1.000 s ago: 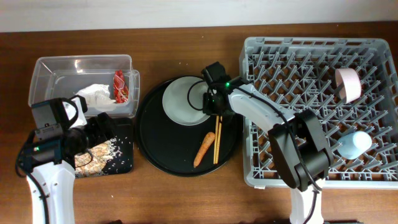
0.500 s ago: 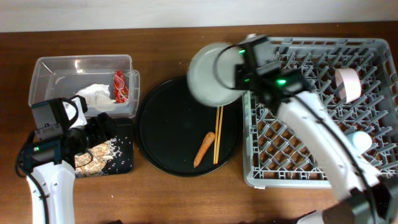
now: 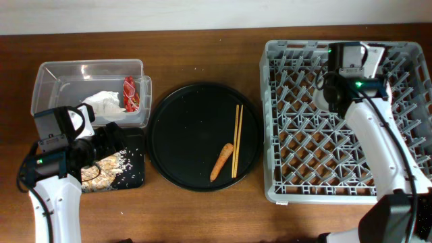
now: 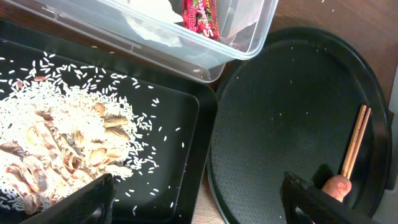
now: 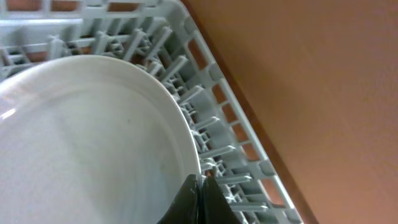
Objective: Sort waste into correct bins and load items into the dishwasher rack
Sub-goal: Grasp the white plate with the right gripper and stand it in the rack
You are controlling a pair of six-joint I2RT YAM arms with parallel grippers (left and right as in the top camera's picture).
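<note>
My right gripper point(image 3: 329, 91) is shut on the rim of the pale grey-green plate point(image 5: 87, 143) and holds it on edge over the rear of the light-grey dishwasher rack point(image 3: 283, 169). The rack's pegs point(image 5: 211, 93) show just past the plate. My left gripper point(image 4: 199, 199) is open and empty above the seam between the shallow black tray point(image 4: 174, 124) and the round tray. Rice scraps point(image 3: 111, 165) lie in the shallow tray. The white napkin point(image 3: 104, 104) and red wrapper point(image 3: 129, 93) lie in the clear tub point(image 3: 47, 74). The carrot point(image 3: 221, 162) and chopsticks point(image 3: 236, 138) lie on the round tray.
The large round black tray point(image 3: 196, 135) sits between the bins and the rack. My right arm crosses the rack's right half and hides what lies under it. Bare wooden table point(image 3: 202, 54) runs along the back.
My right gripper lifted the plate off the round tray and carried it right, over the rear of the rack. My left arm has not moved.
</note>
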